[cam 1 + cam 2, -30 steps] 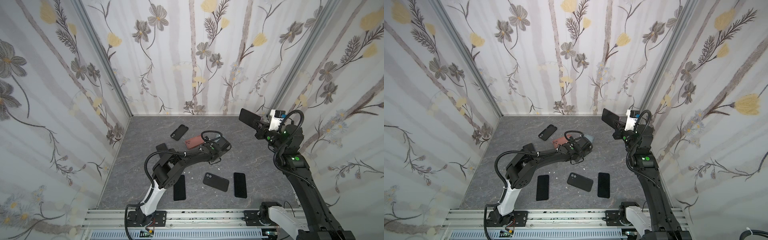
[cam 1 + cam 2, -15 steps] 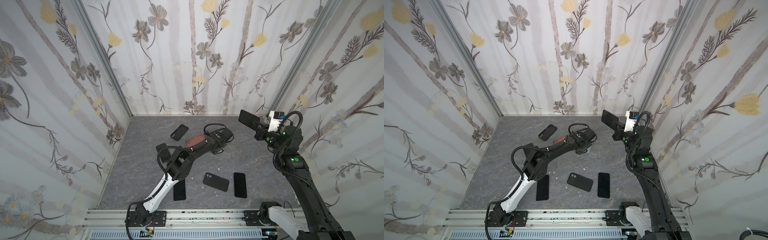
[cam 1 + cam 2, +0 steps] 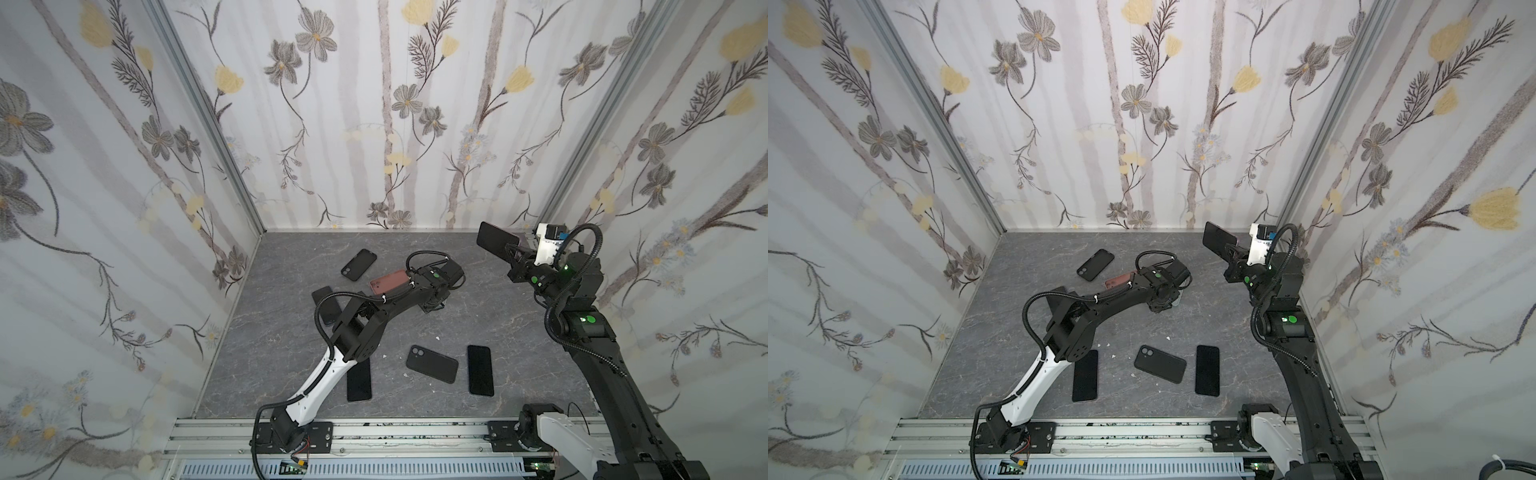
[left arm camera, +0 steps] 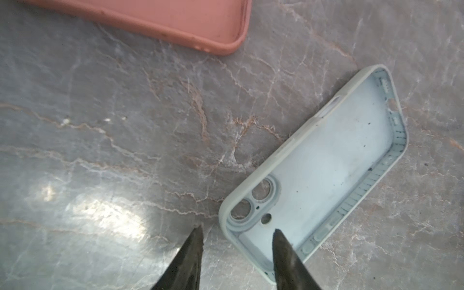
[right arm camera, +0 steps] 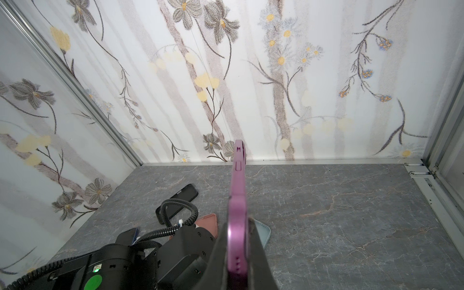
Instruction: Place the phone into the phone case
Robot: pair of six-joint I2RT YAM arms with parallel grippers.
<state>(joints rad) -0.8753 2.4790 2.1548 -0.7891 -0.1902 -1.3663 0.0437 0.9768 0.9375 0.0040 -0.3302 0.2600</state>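
A pale blue phone case [image 4: 324, 160] lies open side up on the grey marble floor. My left gripper [image 4: 237, 229] is low over its camera-hole end. One fingertip [image 4: 277, 236] is inside the case, the other is on the floor outside, and the rim lies between the open jaws. In both top views the left wrist [image 3: 432, 286] hides this case. My right gripper [image 5: 238, 251] is shut on a purple phone [image 5: 237, 200], held edge-up in the air at the back right [image 3: 496, 241].
A pink case [image 3: 388, 280] lies just behind the left wrist. A black case [image 3: 358, 264] is farther back. Near the front lie another black case [image 3: 432, 363] and two black phones [image 3: 480, 370] [image 3: 358, 382]. A dark phone [image 3: 326, 305] lies partly under the left arm.
My left arm has stretched out with its elbow coming down, and its jaws have narrowed around the pale case's rim. The right arm with the phone has barely moved.
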